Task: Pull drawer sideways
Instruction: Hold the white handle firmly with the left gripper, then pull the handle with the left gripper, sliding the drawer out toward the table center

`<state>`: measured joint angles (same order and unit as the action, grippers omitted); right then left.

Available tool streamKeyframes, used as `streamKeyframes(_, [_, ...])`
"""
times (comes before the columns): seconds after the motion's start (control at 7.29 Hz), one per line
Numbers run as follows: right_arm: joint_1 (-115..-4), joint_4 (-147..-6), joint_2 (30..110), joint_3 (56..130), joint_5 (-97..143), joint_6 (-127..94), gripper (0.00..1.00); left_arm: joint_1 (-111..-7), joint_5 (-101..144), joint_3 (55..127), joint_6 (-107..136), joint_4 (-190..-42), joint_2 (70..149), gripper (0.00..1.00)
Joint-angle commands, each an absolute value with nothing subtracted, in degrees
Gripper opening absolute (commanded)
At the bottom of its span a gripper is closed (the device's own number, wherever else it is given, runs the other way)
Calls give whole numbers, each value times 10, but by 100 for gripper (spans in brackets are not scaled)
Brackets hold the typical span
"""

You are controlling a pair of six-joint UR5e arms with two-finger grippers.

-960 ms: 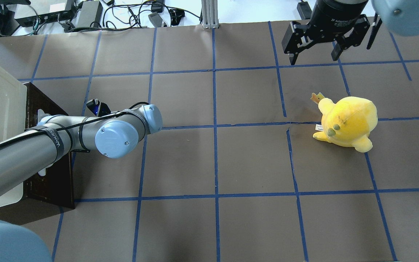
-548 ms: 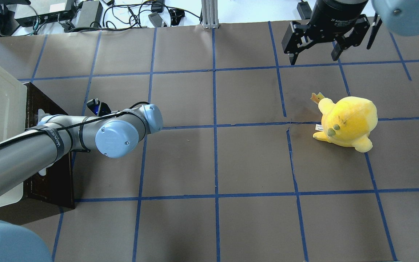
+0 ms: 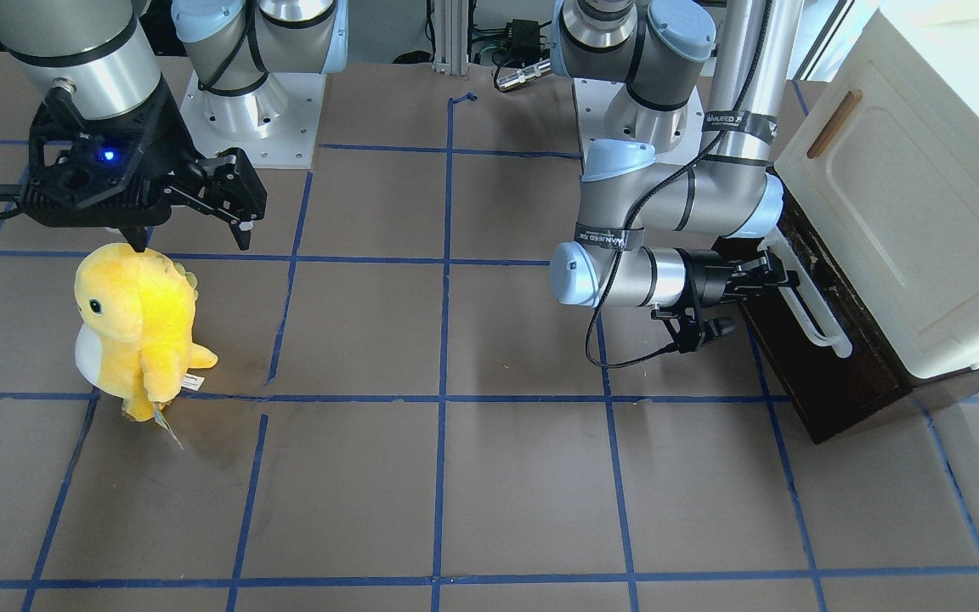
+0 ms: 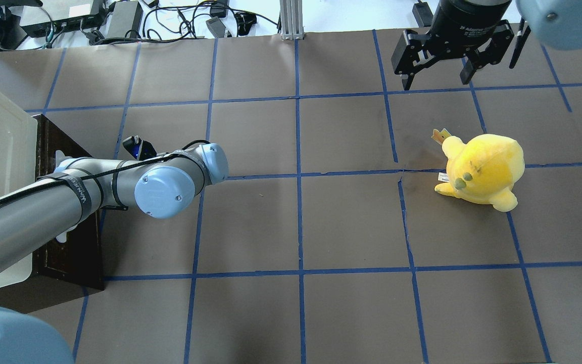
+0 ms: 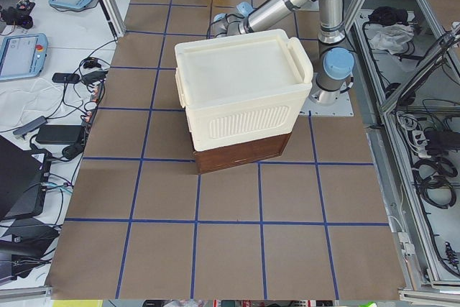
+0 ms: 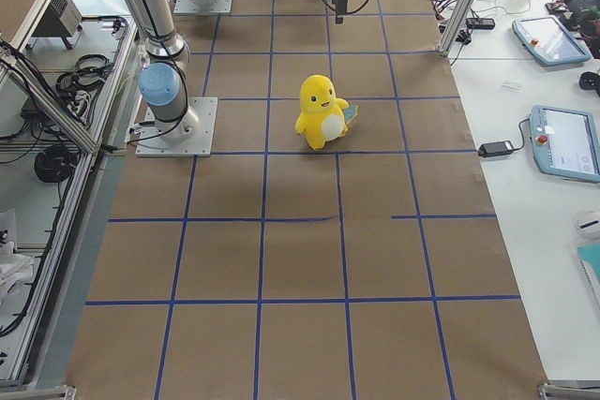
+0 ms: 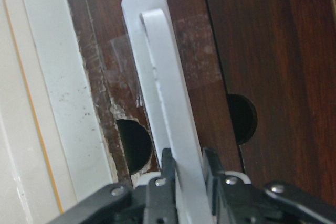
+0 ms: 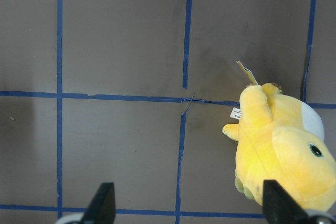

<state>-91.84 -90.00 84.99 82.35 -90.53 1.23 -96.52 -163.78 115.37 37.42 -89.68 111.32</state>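
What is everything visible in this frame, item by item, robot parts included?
drawer: one, dark brown front, at the bottom of the cabinet on the robot's left end of the table.
bar handle: one, white, on the drawer front.
cabinet: one, cream, above the drawer, with a small brown handle.
plush toy: one, yellow with a white belly, upright on the robot's right half of the table.
table: one, brown with a blue tape grid.
cables and boxes: several, black and grey, beyond the table's far edge.
left claw: one, black, shut on the bar handle.
right claw: one, black, open, above the table near the plush toy.
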Motion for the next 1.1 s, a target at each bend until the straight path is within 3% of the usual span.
streamKeyframes(0.0, [-918,-900,850,824,-905,12,100,-982,-1635,1152,371,-891,1114,24])
streamKeyframes(0.96, [-918,-900,850,824,-905,12,100,-1028,-1600,1124,368,-894,1117,24])
